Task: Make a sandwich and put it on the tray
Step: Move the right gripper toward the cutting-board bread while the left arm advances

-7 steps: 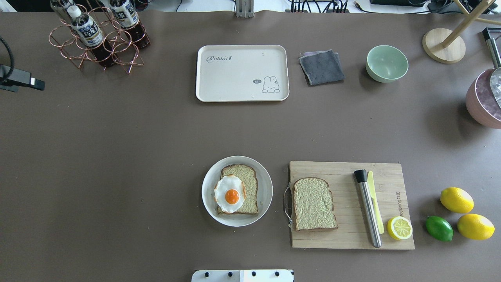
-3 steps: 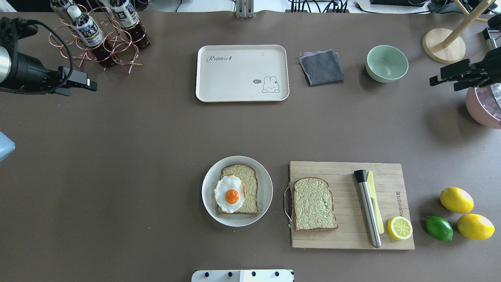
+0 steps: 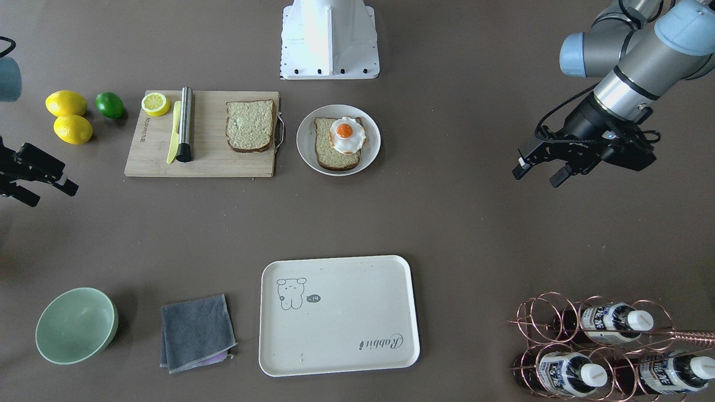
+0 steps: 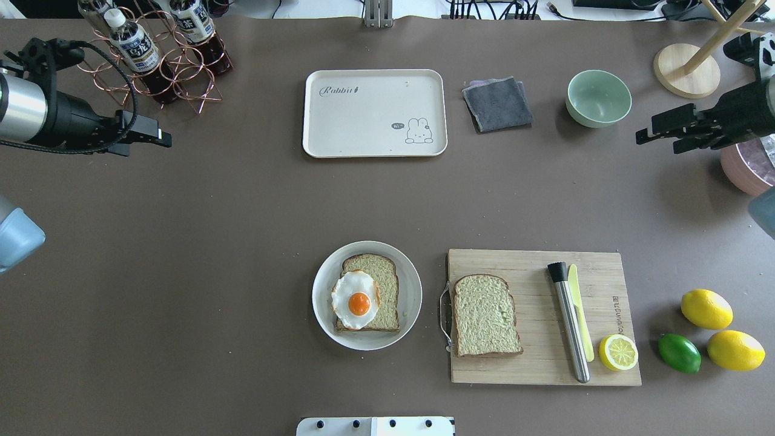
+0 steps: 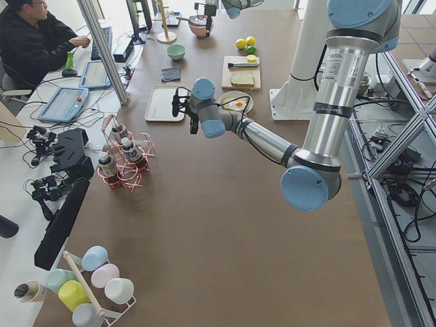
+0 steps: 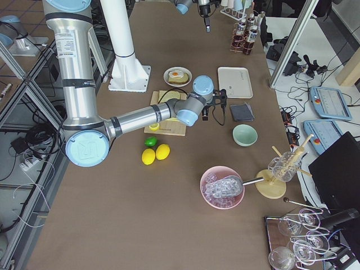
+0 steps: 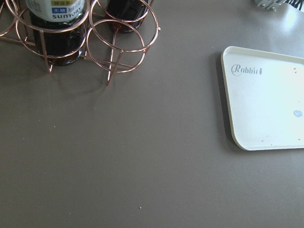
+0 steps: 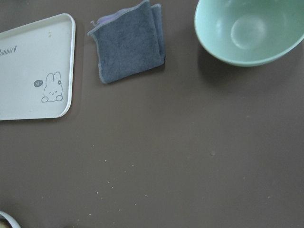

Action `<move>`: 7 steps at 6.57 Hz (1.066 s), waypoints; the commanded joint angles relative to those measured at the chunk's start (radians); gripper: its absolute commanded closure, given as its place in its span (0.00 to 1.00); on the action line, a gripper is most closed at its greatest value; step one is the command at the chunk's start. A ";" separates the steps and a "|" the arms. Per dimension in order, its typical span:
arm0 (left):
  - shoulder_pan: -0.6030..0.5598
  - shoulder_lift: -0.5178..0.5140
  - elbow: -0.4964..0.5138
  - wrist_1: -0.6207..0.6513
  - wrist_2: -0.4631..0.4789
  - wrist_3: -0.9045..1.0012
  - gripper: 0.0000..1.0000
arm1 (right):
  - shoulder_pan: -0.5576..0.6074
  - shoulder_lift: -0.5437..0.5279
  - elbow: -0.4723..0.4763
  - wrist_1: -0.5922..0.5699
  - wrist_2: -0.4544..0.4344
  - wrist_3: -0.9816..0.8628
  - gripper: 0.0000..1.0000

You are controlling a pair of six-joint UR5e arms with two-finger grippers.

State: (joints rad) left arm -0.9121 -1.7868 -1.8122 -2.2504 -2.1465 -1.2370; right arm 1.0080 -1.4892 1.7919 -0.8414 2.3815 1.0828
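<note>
Starting from here, you had both hands well clear of the food. The left hand (image 3: 537, 173) hovered near the bottle rack (image 4: 157, 66), fingers spread wide and empty. The right hand (image 4: 657, 140) hung beside the green bowl (image 4: 598, 97), equally wide and empty.

The sandwich was unbuilt. 1 slice (image 4: 387, 290) carrying the egg (image 4: 357, 301) lay on the white plate (image 4: 413, 284). The 2nd slice (image 4: 486, 315) lay flat on the cutting board (image 4: 533, 366), at the end nearest the plate. The tray (image 4: 363, 121) sat bare across the bench.

I judged the flat 2nd slice the main risk: with little edge to pinch, fingers could shove it toward the board's wire handle (image 4: 444, 315). The egg overhung its slice and might slide off in a tilted lift, and the plate's rim blocked a low approach.

Between plate and tray the bench lay open. Only the grey cloth (image 4: 497, 104) sat just beside the tray.
</note>
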 commanded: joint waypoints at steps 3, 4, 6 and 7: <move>0.016 -0.005 -0.006 0.000 0.013 -0.015 0.03 | -0.340 -0.066 0.178 0.001 -0.261 0.207 0.00; 0.016 -0.005 -0.007 0.000 0.013 -0.015 0.03 | -0.432 -0.065 0.182 -0.001 -0.369 0.232 0.00; 0.016 0.001 -0.013 0.000 0.013 -0.015 0.03 | -0.477 -0.065 0.181 0.001 -0.392 0.235 0.00; 0.016 0.003 -0.016 0.000 0.013 -0.015 0.03 | -0.503 -0.063 0.181 0.001 -0.419 0.268 0.00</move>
State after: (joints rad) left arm -0.8963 -1.7866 -1.8248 -2.2504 -2.1335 -1.2517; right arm 0.5346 -1.5535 1.9725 -0.8411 1.9882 1.3248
